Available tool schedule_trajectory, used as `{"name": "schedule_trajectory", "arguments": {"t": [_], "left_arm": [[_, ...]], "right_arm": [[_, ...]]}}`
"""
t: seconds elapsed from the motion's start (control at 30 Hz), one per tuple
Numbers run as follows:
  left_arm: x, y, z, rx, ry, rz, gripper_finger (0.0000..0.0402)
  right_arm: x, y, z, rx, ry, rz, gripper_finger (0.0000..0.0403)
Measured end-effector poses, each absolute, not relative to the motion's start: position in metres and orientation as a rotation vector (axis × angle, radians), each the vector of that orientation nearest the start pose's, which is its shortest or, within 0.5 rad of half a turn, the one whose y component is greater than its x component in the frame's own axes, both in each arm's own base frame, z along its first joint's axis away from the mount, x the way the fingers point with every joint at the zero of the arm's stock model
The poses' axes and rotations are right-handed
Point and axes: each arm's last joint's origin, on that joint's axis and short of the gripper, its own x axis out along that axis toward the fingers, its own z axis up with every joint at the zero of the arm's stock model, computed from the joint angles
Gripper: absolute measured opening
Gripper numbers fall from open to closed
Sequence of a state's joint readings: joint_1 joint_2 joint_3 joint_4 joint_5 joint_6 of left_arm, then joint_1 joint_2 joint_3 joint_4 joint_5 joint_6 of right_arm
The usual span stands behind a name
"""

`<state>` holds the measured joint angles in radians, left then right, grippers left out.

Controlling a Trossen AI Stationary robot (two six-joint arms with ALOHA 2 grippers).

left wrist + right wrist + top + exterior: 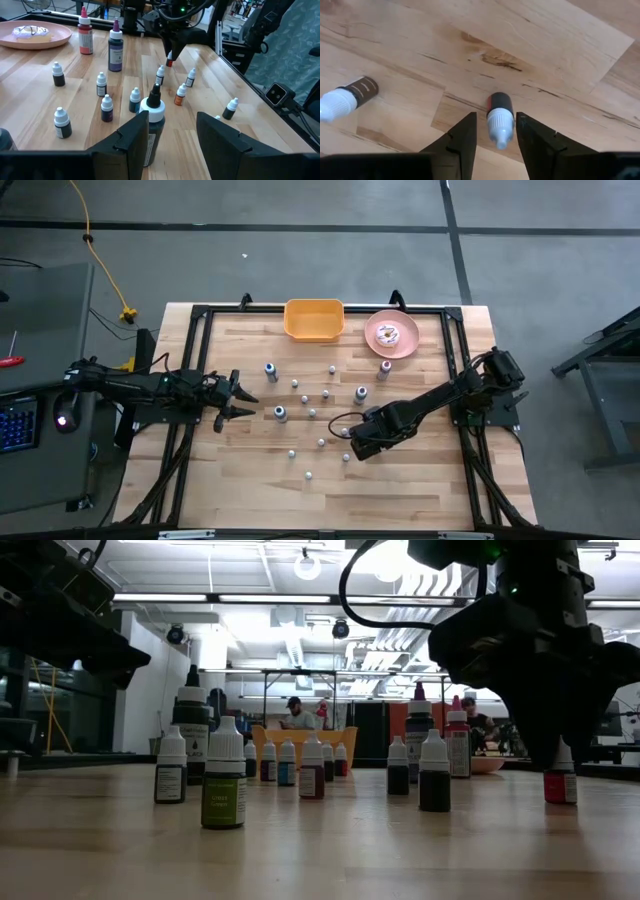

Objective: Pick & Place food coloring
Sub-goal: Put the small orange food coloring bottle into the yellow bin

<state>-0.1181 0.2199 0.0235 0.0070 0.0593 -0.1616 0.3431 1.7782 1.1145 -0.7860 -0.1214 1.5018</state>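
The food coloring bottles (312,412) stand upright on their bases, scattered across the middle of the wooden table: many tiny white-capped ones and a few taller ones (280,413). My right gripper (352,450) points straight down over a small bottle with a red label (500,117). It is open, with a finger on each side of the white cap, and I see no contact. The same bottle shows under the gripper in the low view (560,785). My left gripper (248,395) is open and level, just left of a taller bottle with a black tip (151,112).
An orange bin (314,319) and a pink plate with a doughnut (392,333) sit at the table's far edge. Black frame rails (455,360) run along the table's sides. Another small bottle (347,97) stands close to my right gripper. People show in the room beyond (295,715).
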Motion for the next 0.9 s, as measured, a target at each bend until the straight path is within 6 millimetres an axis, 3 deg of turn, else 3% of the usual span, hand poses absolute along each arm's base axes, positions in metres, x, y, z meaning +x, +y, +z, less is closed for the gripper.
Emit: {"name": "schedule_trajectory", "arguments": {"t": [0.6,0.9], "left_arm": [[0.1083,-0.0146,0.1538,-0.155,0.204,-0.161,0.0163],[0.1083,-0.0146,0.1538,-0.155,0.204,-0.161,0.0163]], "right_arm": [[0.2898,0.1085,0.1714,0.991,1.415,-0.735,0.0055],[0.2897,0.1086,0.1715,0.99,1.419,-0.732,0.0061]]}}
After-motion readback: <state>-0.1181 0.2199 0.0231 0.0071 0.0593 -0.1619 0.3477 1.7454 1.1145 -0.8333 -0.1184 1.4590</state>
